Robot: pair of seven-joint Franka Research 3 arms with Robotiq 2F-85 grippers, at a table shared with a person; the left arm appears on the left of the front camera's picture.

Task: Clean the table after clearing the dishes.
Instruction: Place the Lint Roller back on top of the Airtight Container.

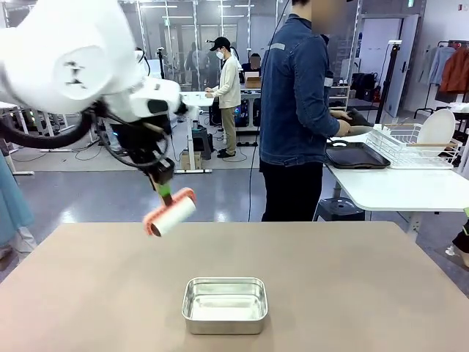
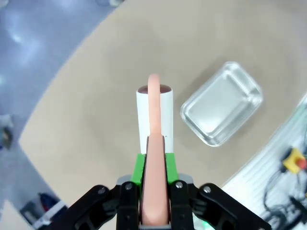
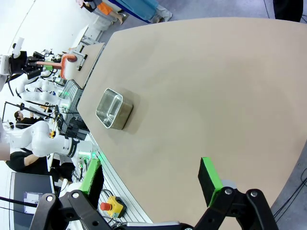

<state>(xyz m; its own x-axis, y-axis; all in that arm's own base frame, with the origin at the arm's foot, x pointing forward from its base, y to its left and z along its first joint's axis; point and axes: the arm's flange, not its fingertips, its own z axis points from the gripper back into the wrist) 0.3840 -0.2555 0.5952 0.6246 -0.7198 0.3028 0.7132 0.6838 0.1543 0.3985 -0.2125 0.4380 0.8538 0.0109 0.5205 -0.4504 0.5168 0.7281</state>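
Table (image 1: pixel 352 293) cleaning is the step in hand, and the dishes seem to be cleared already. The left gripper (image 1: pixel 163 187) is closed on the salmon handle of a lint roller (image 1: pixel 172 214), and in the left wrist view the green pads (image 2: pixel 139 168) press both sides of this handle. The white roll hangs in the air over the far left part of the brown top and does not touch it. A small steel pan (image 1: pixel 224 304) stands near the front middle of the table, well apart from the roller, and it looks empty.

The right gripper (image 3: pixel 151 187) has its fingers spread wide with nothing between them, and it hovers above the tabletop, well apart from the pan.

Behind the table a person (image 1: pixel 297 110) stands with the back to the robot at a white side table (image 1: pixel 396 187). There a dark tray (image 1: pixel 357 155) lies beside a wire rack (image 1: pixel 410 147) with a white plate (image 1: pixel 437 128) in it.

My judgement: the roller is being carried over to the pan and will soon be let go. The pan is where the roller is to be put down.
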